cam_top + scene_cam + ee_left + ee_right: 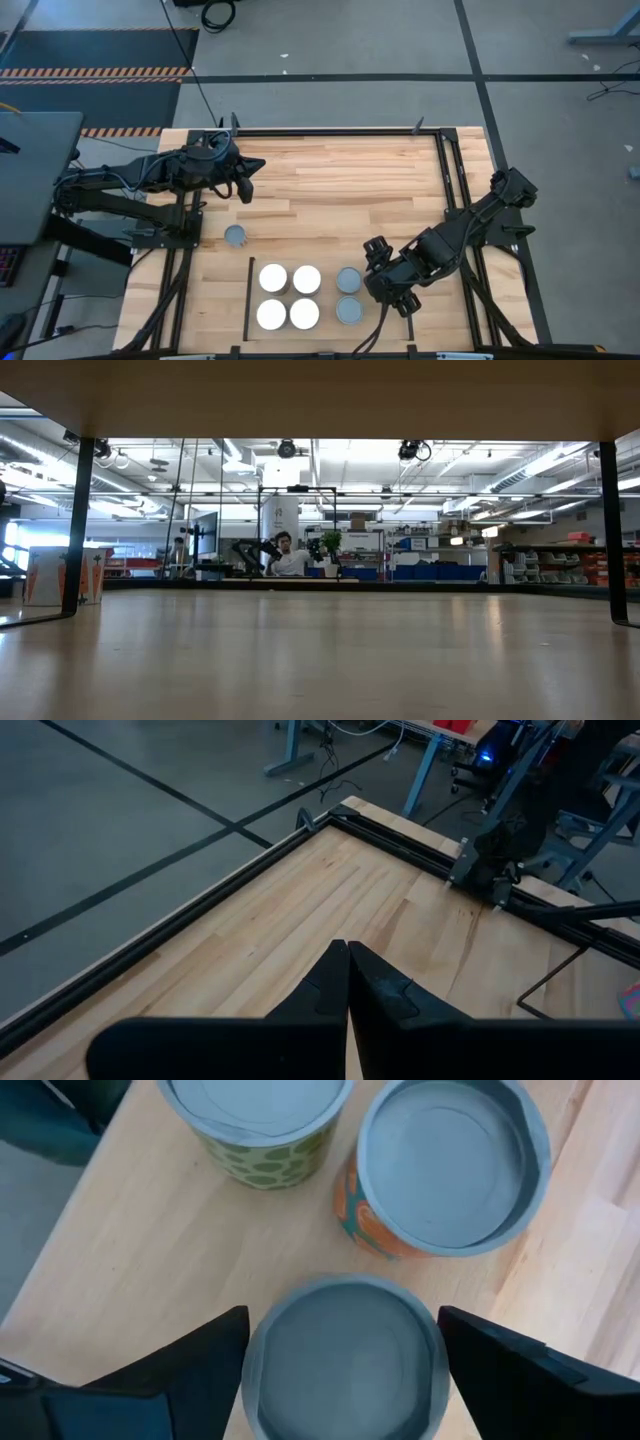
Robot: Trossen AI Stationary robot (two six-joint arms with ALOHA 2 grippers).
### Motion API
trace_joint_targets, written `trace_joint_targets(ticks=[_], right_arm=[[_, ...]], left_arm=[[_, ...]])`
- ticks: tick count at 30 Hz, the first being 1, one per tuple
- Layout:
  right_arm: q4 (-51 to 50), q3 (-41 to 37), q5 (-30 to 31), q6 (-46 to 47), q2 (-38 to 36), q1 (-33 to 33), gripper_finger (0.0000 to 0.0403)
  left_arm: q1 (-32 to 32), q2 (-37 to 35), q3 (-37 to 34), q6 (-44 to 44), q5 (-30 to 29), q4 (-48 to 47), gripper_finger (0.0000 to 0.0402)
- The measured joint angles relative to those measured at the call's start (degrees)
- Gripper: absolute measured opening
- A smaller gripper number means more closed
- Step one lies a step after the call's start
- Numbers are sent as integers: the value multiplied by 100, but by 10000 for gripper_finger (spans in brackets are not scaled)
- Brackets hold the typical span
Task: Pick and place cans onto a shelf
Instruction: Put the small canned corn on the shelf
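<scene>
Over the shelf (330, 335), the right gripper (345, 1355) is spread wide around a grey-topped can (345, 1365).

Cans upright on the shelf (330, 292), one off it.
Four white-topped cans (289, 295) form a square; two grey-topped cans (349, 295) beside them; lone grey-topped can (235, 236) apart.

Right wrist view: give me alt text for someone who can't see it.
The right pincer stands open around a grey-topped can on pale wood. Two more cans stand just beyond it: one with an orange side, one with a green spotted side.
</scene>
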Motion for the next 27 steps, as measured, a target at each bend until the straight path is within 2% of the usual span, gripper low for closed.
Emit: trace_joint_targets(ticks=[27], right_arm=[[146,0,131,-198,-4,4,331]], left_arm=[[0,-13,-4,-50,4,2,9]])
